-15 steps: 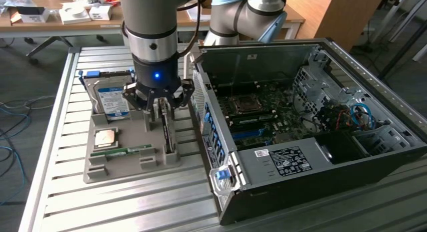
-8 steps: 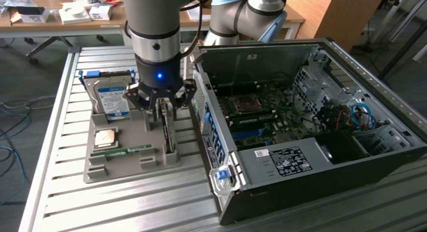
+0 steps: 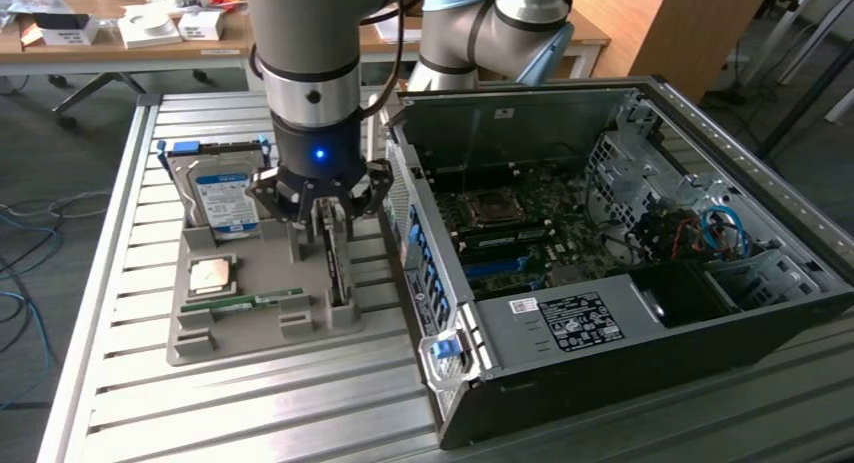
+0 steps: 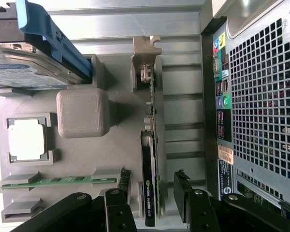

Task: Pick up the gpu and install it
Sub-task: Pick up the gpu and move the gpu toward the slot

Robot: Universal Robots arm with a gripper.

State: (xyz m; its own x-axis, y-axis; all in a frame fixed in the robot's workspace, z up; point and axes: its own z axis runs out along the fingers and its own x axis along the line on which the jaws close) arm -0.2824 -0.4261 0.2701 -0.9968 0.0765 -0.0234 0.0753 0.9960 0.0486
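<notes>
Your gripper [image 4: 152, 180] hangs partly open, holding nothing. Beside the case [image 4: 261, 96], on the tray [image 4: 87, 154], the gpu [image 4: 149, 145] stands on edge in its slot, between your fingers. You're at the pick-up; I judge the grasp calls for closing squarely on the board.

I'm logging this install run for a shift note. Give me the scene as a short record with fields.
gripper: open, fingers either side of the graphics card, not touching it
graphics card: on edge in its slot
tray: also holds hard drive, chip, memory stick
computer case: open, beside the tray on the exterior view's right
card installed: no
</notes>
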